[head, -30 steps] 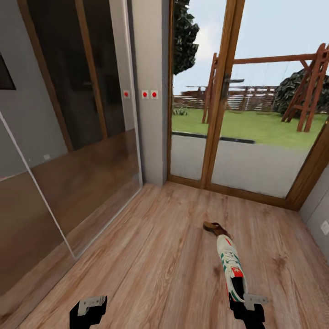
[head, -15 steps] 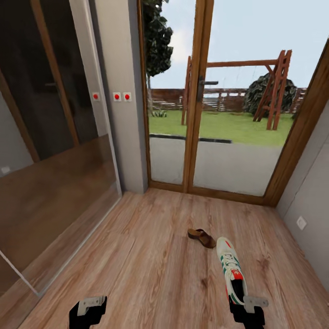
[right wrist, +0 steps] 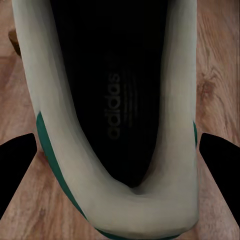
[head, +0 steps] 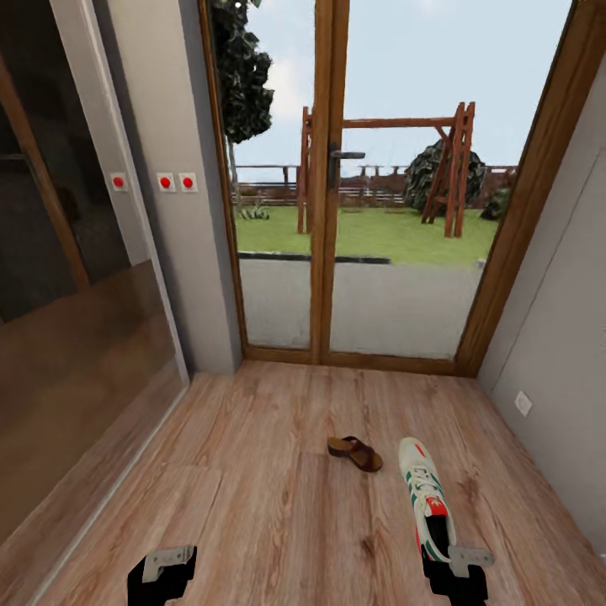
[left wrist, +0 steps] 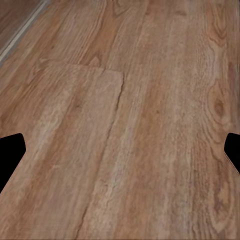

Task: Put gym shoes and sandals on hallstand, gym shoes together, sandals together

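My right gripper [head: 450, 566] is shut on the heel of one gym shoe [head: 423, 488], white with green stripes and a red tongue, its toe pointing away from me above the corridor floor [head: 252, 505]. In the right wrist view the shoe's dark inside and cream heel rim [right wrist: 75, 165] sit between the fingers. One dark-brown sandal [head: 354, 453] lies on the floor just left of the shoe's toe. My left gripper [head: 164, 572] hangs open over bare planks [left wrist: 120, 100]. The other gym shoe, the other sandal and the hallstand are out of view.
A wood-framed glass door [head: 324, 252] closes the corridor ahead, with a garden and swing frame behind it. A grey wall [head: 555, 337] runs along the right and a glossy dark panel [head: 76, 337] along the left.
The head view has swung to the right, so the door and the sandal have slid left in the picture. The gym shoe stays in my right gripper; both grippers keep their places.
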Motion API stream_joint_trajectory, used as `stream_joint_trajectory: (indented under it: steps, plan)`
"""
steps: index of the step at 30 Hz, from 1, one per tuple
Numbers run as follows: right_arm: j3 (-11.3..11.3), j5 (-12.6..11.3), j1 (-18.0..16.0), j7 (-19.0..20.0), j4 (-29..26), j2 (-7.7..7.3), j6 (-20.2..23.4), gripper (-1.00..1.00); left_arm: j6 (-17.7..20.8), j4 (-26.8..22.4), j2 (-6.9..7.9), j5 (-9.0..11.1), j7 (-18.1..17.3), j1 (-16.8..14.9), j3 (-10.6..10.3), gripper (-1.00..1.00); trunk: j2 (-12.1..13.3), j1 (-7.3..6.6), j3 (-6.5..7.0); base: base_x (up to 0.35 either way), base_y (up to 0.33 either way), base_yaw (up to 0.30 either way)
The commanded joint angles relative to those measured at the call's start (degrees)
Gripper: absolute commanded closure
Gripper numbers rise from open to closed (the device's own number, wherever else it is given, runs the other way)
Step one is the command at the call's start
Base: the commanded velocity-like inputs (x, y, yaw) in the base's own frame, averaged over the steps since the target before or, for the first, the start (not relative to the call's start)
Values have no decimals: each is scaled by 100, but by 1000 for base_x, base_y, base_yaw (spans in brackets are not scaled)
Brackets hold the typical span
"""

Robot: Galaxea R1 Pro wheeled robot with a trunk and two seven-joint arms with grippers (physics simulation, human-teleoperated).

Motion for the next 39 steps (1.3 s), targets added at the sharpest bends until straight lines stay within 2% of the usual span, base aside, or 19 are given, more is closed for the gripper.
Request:
stream_joint_trajectory:
  steps: [1, 21, 39]
  plan:
    - [-22, 59, -6, -33, 9, 1, -17, 100, -18, 27, 0, 5, -4, -2, 10, -100, -2, 1, -5, 119, 83, -295]
    - [-22, 59, -6, -33, 9, 1, -17, 100, -35, 58, 0, -2, -12, -2, 5, -100, -2, 1, -4, 12, 14, -298]
    - [-22, 59, -6, -33, 9, 1, -17, 100, -35, 57, 0, -1, -12, -2, 5, -100, -2, 1, -4, 100, 264, -300]
